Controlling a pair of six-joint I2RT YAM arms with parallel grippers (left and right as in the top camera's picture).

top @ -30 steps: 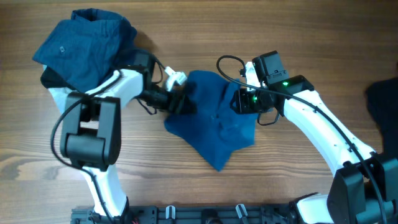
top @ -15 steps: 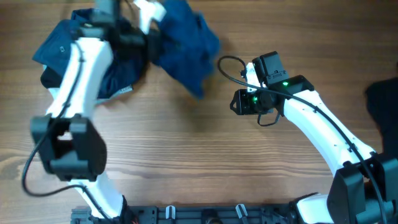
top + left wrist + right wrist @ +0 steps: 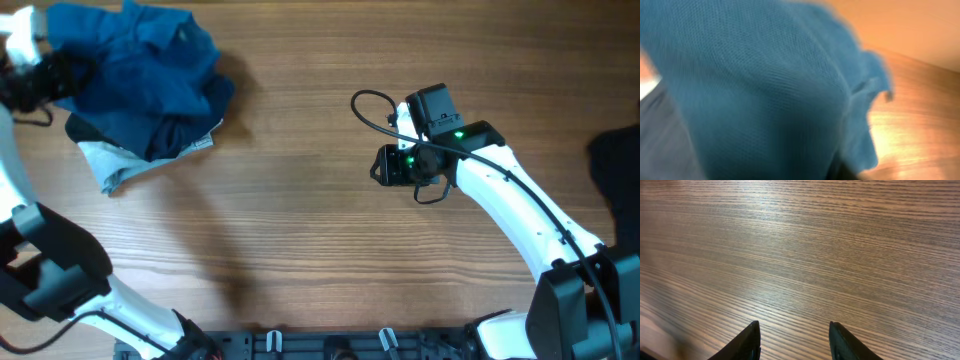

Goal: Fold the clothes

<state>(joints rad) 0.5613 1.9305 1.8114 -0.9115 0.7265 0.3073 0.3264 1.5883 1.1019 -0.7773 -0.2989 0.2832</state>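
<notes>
The clothes lie in a heap at the table's far left corner. A bright blue shirt (image 3: 140, 60) is on top, over a navy piece (image 3: 175, 135) and a pale-grey piece (image 3: 110, 165). My left gripper (image 3: 35, 80) is at the heap's left edge, against the blue fabric. In the left wrist view blurred blue cloth (image 3: 765, 85) fills the picture and hides the jaws, so I cannot see whether they hold it. My right gripper (image 3: 382, 165) hovers over bare wood right of the middle. Its fingers (image 3: 751, 340) stand apart with nothing between them.
A dark cloth (image 3: 615, 160) lies at the right edge of the wooden table (image 3: 300, 230). A black cable loops above the right wrist (image 3: 365, 100). A rail with clips runs along the front edge (image 3: 330, 345).
My left arm swung the blue garment from the table's middle up and left onto the heap in the far left corner. The right arm stayed still.
</notes>
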